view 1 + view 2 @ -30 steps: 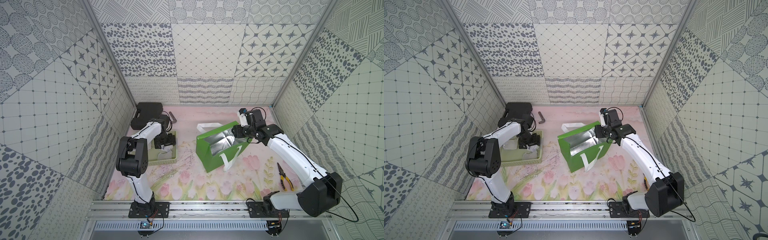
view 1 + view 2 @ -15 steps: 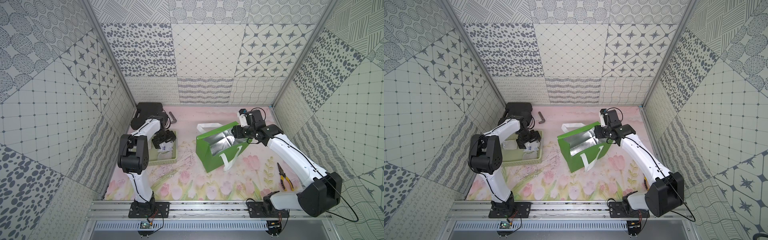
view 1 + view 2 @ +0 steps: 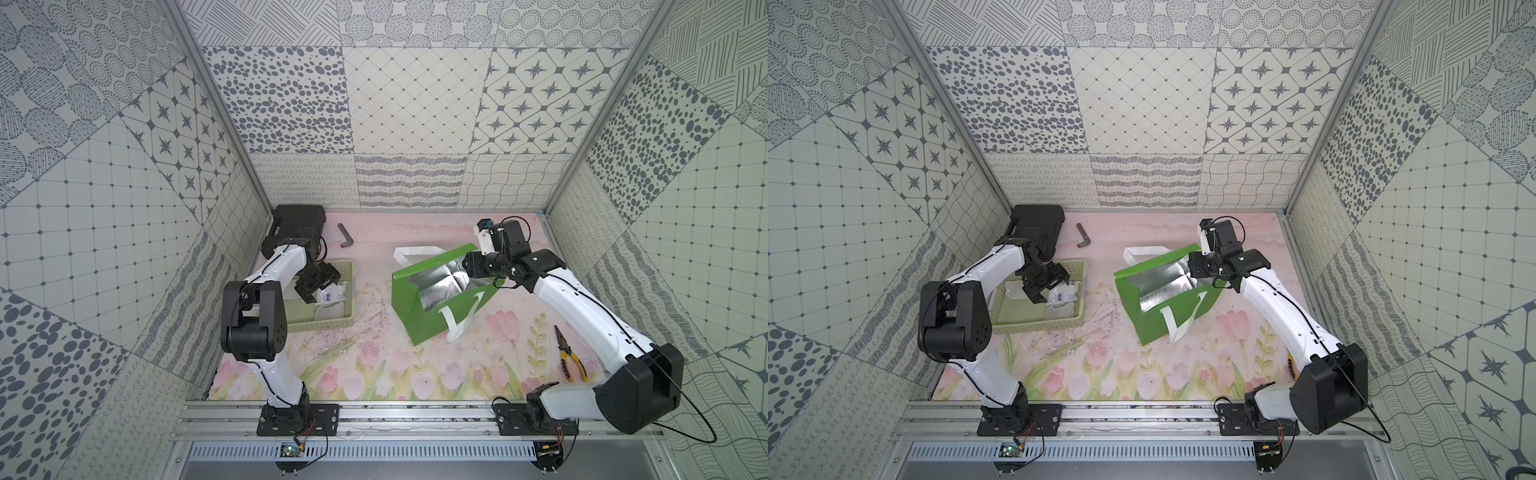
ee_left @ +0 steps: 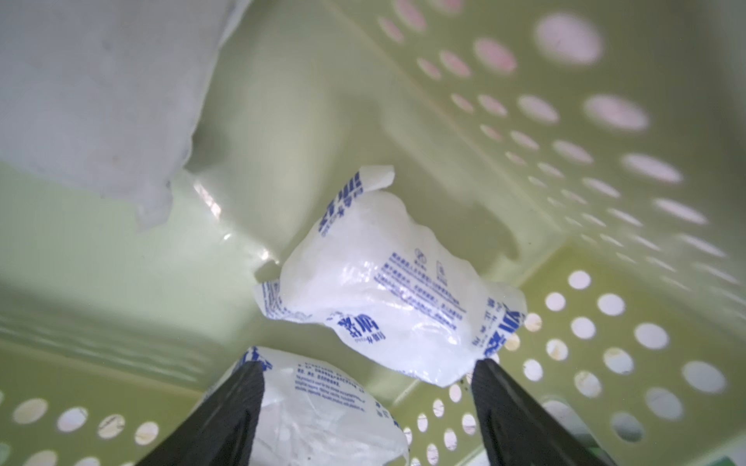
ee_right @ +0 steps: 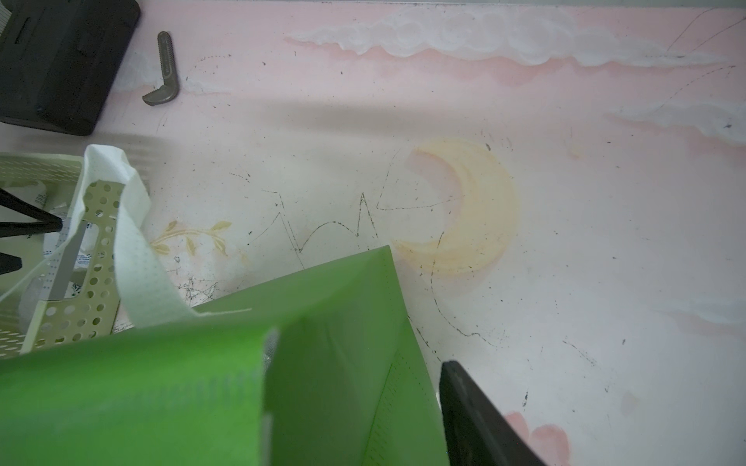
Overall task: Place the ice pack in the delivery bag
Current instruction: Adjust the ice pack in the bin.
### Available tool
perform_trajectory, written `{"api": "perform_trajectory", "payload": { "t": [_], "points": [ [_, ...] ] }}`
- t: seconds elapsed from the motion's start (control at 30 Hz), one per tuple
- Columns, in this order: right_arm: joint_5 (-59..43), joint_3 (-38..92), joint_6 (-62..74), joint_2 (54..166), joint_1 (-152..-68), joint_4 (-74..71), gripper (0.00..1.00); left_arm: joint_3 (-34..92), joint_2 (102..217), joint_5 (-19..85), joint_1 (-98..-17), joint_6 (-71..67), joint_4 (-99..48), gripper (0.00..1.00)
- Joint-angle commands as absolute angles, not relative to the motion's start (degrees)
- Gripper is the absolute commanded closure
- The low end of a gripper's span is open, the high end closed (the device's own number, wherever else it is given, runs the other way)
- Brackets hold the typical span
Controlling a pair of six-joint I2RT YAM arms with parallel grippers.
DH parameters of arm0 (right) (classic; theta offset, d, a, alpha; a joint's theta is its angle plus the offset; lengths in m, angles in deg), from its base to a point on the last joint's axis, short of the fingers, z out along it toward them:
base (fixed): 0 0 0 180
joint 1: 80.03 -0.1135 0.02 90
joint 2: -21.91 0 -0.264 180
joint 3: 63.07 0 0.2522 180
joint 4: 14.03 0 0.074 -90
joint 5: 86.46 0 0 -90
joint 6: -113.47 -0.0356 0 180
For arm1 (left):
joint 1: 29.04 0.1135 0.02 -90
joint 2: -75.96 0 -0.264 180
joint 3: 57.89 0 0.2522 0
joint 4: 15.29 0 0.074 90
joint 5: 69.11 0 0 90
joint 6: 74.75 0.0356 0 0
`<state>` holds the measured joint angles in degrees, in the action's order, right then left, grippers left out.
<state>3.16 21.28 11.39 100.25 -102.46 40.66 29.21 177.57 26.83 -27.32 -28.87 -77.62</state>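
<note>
Basket: a pale green perforated basket [image 3: 320, 326] sits on the worktop [image 3: 374, 365], on the left arm's side. It holds three whitish pouches.
Ice pack: the ice pack [image 4: 383, 298] is crinkly white with blue print. It lies on the basket floor in the corner where two holed walls meet, just ahead of the left fingertips.
Second pack: the second pack [image 4: 323, 407] has the same print and lies close beside the first, low between the two black fingers [image 4: 226, 411].
Third pouch: the third pouch [image 4: 93, 88] is blurred and pale, and lies apart from the other two.
Left gripper: the left gripper [image 3: 322, 289] reaches down into the basket with its jaws spread wide, clamping nothing.
Delivery bag: the delivery bag [image 3: 409, 307] is bright green and stands on the worktop apart from the basket. Its mouth is open, showing silver foil lining, and a white handle [image 3: 461, 316] hangs down its front.
Right gripper: the right gripper [image 3: 471, 266] is at the far corner of the bag's rim. One finger [image 5: 476, 423] lies against the green wall and the other is hidden by fabric, so I cannot tell whether it pinches.
Other items: a black case [image 3: 297, 216] sits behind the basket, and yellow-handled pliers [image 3: 569, 357] lie near the right arm.
</note>
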Motion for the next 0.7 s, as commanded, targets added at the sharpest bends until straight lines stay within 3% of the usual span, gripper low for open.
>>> {"api": "perform_trajectory", "payload": {
  "t": [0.0, 0.23, 0.67],
  "points": [
    [3.00, 20.83, 10.46, 100.17, -102.62, 39.98, 0.40, 22.62, 173.75, 33.99, -26.84, -41.23, -70.89, 0.16],
    [3.26, 20.75, 10.25, 100.23, -102.81, 39.99, 0.40, 17.88, 175.45, 39.55, -27.47, -43.94, -58.91, 0.12],
    [3.84, 19.51, 9.19, 99.21, -103.22, 40.25, 0.39, 27.45, 182.27, 34.35, -24.52, -33.41, -58.60, 0.11]
  ]
}}
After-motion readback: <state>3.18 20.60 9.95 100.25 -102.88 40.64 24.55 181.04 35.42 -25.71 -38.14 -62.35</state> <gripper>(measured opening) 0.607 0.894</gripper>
